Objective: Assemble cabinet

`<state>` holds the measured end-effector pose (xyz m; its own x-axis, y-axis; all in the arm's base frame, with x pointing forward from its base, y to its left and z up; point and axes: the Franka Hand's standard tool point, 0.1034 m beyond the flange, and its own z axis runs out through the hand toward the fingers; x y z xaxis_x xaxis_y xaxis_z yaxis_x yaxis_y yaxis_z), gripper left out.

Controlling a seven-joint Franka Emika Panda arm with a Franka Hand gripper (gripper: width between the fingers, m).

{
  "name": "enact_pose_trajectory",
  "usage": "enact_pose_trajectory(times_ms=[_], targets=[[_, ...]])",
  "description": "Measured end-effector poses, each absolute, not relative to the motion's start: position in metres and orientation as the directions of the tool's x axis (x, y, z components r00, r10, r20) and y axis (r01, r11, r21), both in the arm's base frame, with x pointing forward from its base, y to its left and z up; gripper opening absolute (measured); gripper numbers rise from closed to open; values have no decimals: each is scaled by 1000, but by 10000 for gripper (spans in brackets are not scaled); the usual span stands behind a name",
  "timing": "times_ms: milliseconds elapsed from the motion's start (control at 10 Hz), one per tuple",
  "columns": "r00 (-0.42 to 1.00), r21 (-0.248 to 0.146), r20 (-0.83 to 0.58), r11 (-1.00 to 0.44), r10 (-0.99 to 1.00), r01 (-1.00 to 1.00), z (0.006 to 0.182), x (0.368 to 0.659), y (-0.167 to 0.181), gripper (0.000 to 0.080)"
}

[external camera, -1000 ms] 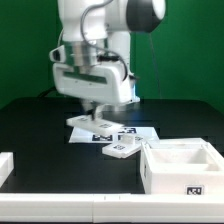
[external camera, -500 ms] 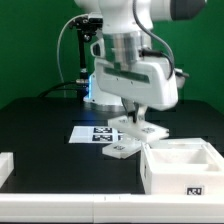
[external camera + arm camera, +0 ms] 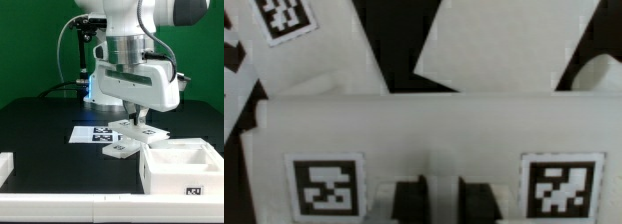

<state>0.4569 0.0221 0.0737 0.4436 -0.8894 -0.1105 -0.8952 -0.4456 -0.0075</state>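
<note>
Gripper (image 3: 438, 193) pinching one white panel (image 3: 438, 125) over worktop middle. One second panel (image 3: 122, 150) lying nearer front edge. One white box (image 3: 165, 178) sitting at front right corner.

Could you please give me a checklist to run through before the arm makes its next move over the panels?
1. Hand low over the rear panel: ok.
2. Hand shut on that panel: ok.
3. Its tags visible in the wrist view: ok.
4. Cabinet box upright, open side up, apart from the hand: ok.
5. Front panel clear of the box: cannot tell.
</note>
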Motion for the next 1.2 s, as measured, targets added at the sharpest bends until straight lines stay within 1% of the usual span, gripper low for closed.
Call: enact_pose_trajectory(times_ms=[100, 200, 300, 500, 600, 700, 800, 900, 1000, 1100, 1200], targets=[[386, -16, -80, -386, -919, -923, 78, 451, 34, 64], [345, -4, -56, -346, -937, -938, 76, 440, 51, 64], [314, 6, -17, -314, -949, -949, 73, 439, 70, 64], [315, 14, 33, -314, -949, -949, 65, 434, 96, 64], [339, 8, 23, -339, -940, -941, 66, 435, 93, 64], [265, 37, -8, -265, -964, -963, 68, 431, 92, 64], [177, 79, -53, -181, -983, -980, 75, 432, 96, 64], [103, 68, -66, -107, -993, -992, 79, 438, 94, 64], [46, 42, -82, -50, -996, -998, 80, 443, 87, 64], [18, 29, -87, -21, -996, -999, 82, 447, 80, 64], [27, 34, -85, -30, -996, -999, 80, 445, 83, 64]])
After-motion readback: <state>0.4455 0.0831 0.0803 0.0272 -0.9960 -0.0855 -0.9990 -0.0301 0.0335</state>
